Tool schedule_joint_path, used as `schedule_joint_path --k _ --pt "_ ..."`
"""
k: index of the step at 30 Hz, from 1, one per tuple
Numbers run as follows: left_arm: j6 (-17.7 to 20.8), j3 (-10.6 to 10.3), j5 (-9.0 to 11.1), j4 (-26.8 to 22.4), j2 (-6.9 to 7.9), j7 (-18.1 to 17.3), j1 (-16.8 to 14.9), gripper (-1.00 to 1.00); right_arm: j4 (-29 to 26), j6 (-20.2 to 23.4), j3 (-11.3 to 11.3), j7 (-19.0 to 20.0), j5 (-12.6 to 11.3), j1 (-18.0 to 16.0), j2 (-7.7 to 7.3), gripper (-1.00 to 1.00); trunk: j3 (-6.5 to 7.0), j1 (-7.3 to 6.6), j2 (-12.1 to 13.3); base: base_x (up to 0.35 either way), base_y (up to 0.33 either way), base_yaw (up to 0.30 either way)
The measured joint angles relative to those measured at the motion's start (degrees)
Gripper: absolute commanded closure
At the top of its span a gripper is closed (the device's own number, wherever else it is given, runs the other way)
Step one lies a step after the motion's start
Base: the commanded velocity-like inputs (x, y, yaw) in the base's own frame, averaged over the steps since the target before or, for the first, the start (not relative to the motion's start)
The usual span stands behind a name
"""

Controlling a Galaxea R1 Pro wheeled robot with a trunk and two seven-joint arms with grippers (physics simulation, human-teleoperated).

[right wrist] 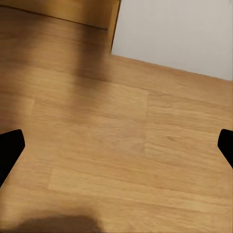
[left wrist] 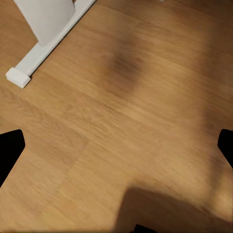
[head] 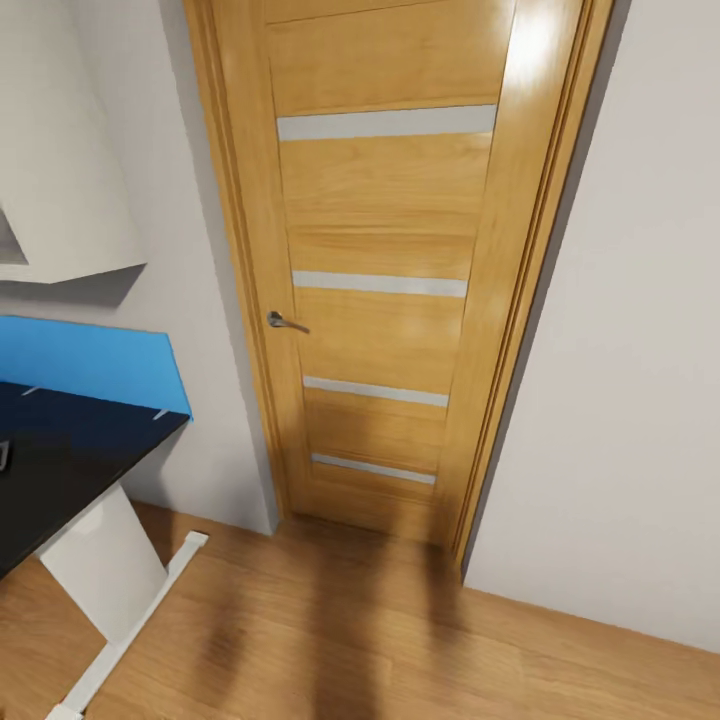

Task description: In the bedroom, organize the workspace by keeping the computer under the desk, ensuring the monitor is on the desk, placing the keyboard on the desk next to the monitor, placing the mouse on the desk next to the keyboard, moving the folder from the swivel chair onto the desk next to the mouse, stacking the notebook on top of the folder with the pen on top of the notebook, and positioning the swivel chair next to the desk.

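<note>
One corner of the desk (head: 70, 455) reaches in from the head view's left, with a glossy black top and a white leg (head: 105, 570) on a long white foot. That foot (left wrist: 46, 46) also shows in the left wrist view. My left gripper (left wrist: 116, 150) is open over bare wood floor, its black fingertips (left wrist: 9, 148) far apart. My right gripper (right wrist: 116, 148) is open too, above floor near the wall, with nothing between its fingertips (right wrist: 9, 145). The computer, monitor, mouse, folder, notebook, pen and swivel chair are out of view.
A closed light-wood door (head: 385, 270) with a silver handle (head: 285, 322) stands straight ahead, white wall (head: 620, 350) to its right. A blue wall panel (head: 90, 365) runs behind the desk, under a white angled unit (head: 60, 150). A small dark edge (head: 4, 455) lies on the desk.
</note>
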Motion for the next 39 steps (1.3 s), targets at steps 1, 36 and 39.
schedule_joint_path --k 1,36,39 --pt "0.0 0.0 0.0 0.0 -0.01 0.0 0.0 -1.00 0.0 -0.1 0.0 0.2 0.5 0.0 -0.09 -1.00 0.00 0.00 0.0 -0.001 -0.003 0.004" --pt "0.2 0.0 0.0 0.0 0.07 0.0 0.0 -1.00 0.2 0.0 -0.1 0.2 2.7 0.0 -0.01 -1.00 0.00 0.00 0.0 0.000 0.000 0.235" --pt "0.2 0.0 0.0 0.0 0.07 0.0 0.0 -1.00 0.2 0.0 -0.1 0.2 2.7 0.0 0.02 -1.00 0.00 0.00 0.0 0.000 0.000 0.280"
